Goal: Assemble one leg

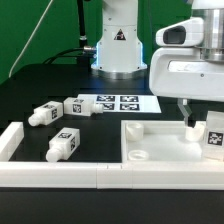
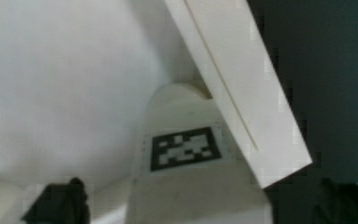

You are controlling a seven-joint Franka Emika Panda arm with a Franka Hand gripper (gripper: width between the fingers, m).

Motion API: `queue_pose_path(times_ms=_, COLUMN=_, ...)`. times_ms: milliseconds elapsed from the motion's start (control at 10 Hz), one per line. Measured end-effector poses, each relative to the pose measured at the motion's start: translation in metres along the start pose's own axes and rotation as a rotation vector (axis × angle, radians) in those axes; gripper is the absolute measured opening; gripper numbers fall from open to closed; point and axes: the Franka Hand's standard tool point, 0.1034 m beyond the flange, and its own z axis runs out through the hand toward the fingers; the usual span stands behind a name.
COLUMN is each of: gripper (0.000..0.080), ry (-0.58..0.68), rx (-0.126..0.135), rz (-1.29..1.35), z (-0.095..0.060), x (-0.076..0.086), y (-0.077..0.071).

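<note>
My gripper (image 1: 203,126) hangs over the right end of the large white tray piece (image 1: 150,150) and is open around a leg (image 1: 213,135), a stubby white post with a black-and-white tag. In the wrist view the leg (image 2: 185,150) is between my dark fingertips (image 2: 55,203), with my gripper (image 2: 190,208) around it. It is close against the tray's raised rim (image 2: 247,90). I cannot tell whether the leg touches the tray floor. Three more legs lie on the black table at the exterior view's left (image 1: 42,114), (image 1: 78,106), (image 1: 64,146).
The marker board (image 1: 122,102) lies flat behind the tray, in front of the robot base (image 1: 118,45). A white L-shaped rail (image 1: 40,172) runs along the table's front edge and up the exterior view's left.
</note>
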Motion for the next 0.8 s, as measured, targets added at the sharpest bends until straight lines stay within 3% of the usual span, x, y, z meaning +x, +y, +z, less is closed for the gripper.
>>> queue_pose_path(times_ms=200, gripper=0.0388, ry=0.0, rx=0.0, rz=0.029, z=0.0001, x=0.0, y=0.0001)
queue_pose_path(times_ms=300, gripper=0.0388, ry=-0.002, rx=0.003, rz=0.076, z=0.0001, x=-0.0004, y=-0.0003)
queue_pose_path(times_ms=400, gripper=0.0286, ry=-0.003, rx=0.001, rz=0.209, z=0.0003, x=-0.0001, y=0.001)
queue_pose_path(times_ms=800, gripper=0.0286, ry=-0.01, rx=-0.008, rz=0.783, z=0.0014, x=-0.0013, y=0.0008)
